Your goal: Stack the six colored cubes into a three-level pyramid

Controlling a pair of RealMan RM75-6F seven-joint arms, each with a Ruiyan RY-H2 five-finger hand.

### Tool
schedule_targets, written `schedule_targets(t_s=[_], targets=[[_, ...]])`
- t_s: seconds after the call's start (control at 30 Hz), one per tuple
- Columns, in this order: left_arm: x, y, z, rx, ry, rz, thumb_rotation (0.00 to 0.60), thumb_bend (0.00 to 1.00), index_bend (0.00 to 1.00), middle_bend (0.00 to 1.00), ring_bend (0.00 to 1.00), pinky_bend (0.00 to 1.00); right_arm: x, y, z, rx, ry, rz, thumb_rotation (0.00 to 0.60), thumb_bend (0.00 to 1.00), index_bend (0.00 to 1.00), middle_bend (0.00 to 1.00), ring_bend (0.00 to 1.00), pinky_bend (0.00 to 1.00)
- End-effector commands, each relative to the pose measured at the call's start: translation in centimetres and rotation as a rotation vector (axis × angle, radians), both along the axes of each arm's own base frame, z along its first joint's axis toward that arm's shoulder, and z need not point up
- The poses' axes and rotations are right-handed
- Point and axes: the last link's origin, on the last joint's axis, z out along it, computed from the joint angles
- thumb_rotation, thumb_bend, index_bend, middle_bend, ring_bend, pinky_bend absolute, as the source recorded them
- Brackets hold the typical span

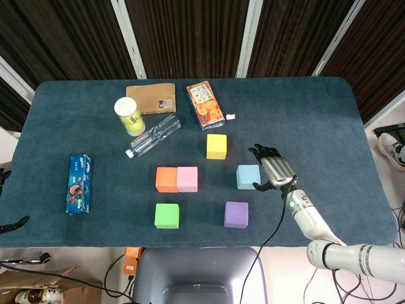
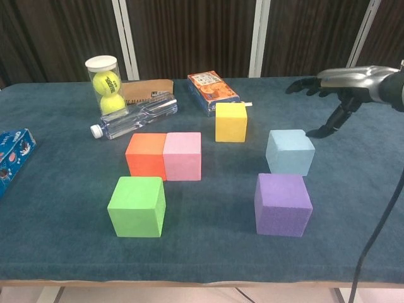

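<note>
On the blue tabletop (image 1: 316,114) all six cubes sit at base level, none stacked yet. Taking the pink cube (image 1: 187,178) as landmark: the orange cube (image 1: 166,179) touches its left face, seemingly the start of the pyramid's bottom row. The green cube (image 1: 166,215) lies just in front and to the left, the yellow cube (image 1: 216,146) behind and to the right, the light blue cube (image 1: 248,177) to the right and the purple cube (image 1: 236,214) in front-right.

The right hand (image 1: 273,170) hovers just beyond the light blue cube, fingers spread and empty, likely lined up to grasp it. Only the fingertips of the left hand (image 1: 11,224) show, far to the left; its state cannot be told.

The name "Oreo" is legible on the blue packet (image 1: 78,183).
</note>
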Motion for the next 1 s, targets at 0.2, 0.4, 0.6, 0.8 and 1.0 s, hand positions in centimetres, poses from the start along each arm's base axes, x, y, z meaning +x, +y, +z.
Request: schedule_targets(t_s=[0.2,0.4,0.6,0.8,1.0], targets=[[0.1,0.1,-0.4,-0.005,0.002,0.006,0.6,0.03,0.1,0.03,0.0,0.08,-2.4,-0.6,-1.5,0.038,0.028,-0.047,0.6,0.21,0.11,0.0,0.0,0.0],[0.0,0.1,-0.5,-0.01,0.004,0.015,0.6,0.03,0.1,0.03,0.0,0.08,-3.1,-1.5,-3.2,0.065,0.015,-0.074,0.6,0.21,0.12,0.0,0.0,0.0],[-0.1,0.3,-0.4,-0.008,-0.003,0.023,0.6,0.03,0.1,0.03,0.0,0.09,-3.4,-2.1,-3.9,0.06,0.011,-0.081,0.6,0.21,0.25,0.0,0.0,0.0],[-0.2,0.4,-0.5,-0.015,-0.004,0.028,0.6,0.03,0.1,0.03,0.0,0.08,-3.3,-2.6,-4.5,0.06,-0.031,-0.1,0.6,0.21,0.38,0.0,0.0,0.0],[-0.1,0.3,-0.4,-0.008,-0.006,0.026,0.6,0.03,0.1,0.03,0.0,0.08,-2.8,-2.6,-4.5,0.054,-0.067,-0.085,0.6,0.21,0.46,0.0,0.0,0.0]])
